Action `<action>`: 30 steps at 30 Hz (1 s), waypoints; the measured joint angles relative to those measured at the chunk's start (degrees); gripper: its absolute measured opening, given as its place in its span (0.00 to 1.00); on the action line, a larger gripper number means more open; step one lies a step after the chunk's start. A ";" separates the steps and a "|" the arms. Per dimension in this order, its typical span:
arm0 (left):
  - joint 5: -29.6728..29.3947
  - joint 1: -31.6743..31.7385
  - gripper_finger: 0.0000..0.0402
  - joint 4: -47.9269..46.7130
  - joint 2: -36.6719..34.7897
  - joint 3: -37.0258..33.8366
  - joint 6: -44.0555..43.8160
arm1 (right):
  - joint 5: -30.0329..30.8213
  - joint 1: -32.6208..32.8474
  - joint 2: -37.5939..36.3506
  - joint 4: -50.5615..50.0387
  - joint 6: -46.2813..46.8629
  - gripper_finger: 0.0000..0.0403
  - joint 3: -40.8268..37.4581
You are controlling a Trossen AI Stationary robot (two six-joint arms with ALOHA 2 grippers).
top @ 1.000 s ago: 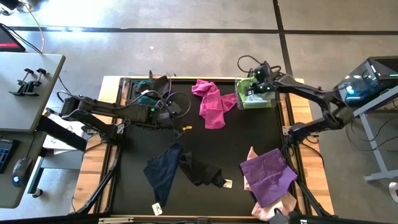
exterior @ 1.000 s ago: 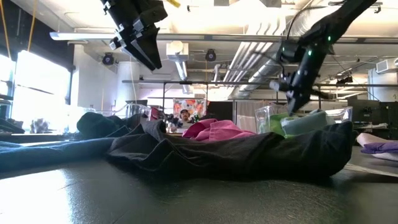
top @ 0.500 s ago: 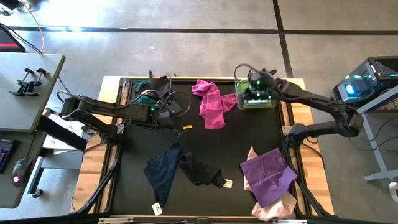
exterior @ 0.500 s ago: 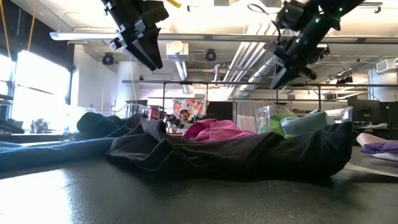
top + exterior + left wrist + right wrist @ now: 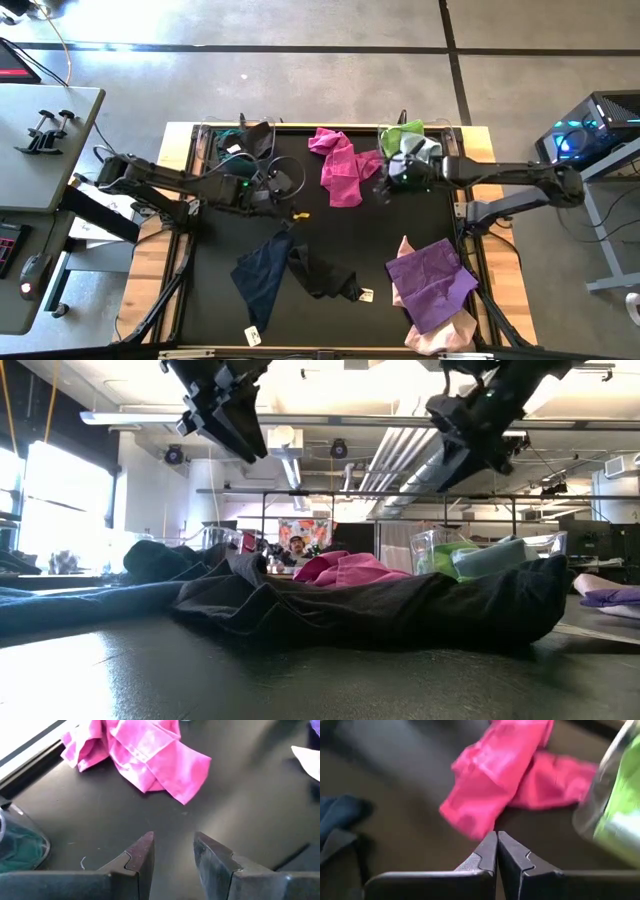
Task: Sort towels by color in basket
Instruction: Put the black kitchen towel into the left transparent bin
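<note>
Right claw [image 5: 497, 851] is pinched fully shut and empty, hanging above the tabletop [image 5: 400, 230] just off the clear bin [image 5: 440, 140] with the lime towel [image 5: 402, 133] in it. The magenta towel [image 5: 492, 787] lies right ahead of its fingertips, crumpled, one fold pointing back at me.

I figure that's the next pick, so the trick is to spread the fingers before dropping, then come down on that raised ridge and not the flat skirt, so I pinch cloth and don't scrape the mat. It's soft and will drape, so I lift high before swinging anywhere.

Left claw [image 5: 172, 850] hovers partway open with nothing in it, same magenta towel beyond it, teal towel [image 5: 17, 847] in a bin just beside. I'd keep it parked so the arms don't crowd each other.

Farther out from both: navy towel [image 5: 260, 275], black towel [image 5: 325, 275], purple towel [image 5: 432, 283].
</note>
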 joint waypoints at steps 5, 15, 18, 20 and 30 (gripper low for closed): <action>-0.05 -1.43 0.30 -0.07 0.00 0.00 2.74 | -5.52 4.98 0.00 -7.69 10.21 0.11 0.00; 3.76 -6.92 0.30 -0.90 0.00 0.00 5.12 | -15.06 17.29 1.55 -14.33 32.63 0.42 -0.04; 2.88 -9.77 0.30 -1.37 0.00 0.00 5.47 | -15.18 22.05 3.27 -13.56 39.21 0.47 -0.04; 1.56 -11.35 0.30 -2.28 0.00 0.00 5.51 | -15.06 25.20 4.75 -12.77 43.61 0.48 -0.04; -0.25 -16.11 0.30 -9.97 0.00 0.00 3.54 | -9.40 39.18 14.77 5.23 54.21 0.48 -0.04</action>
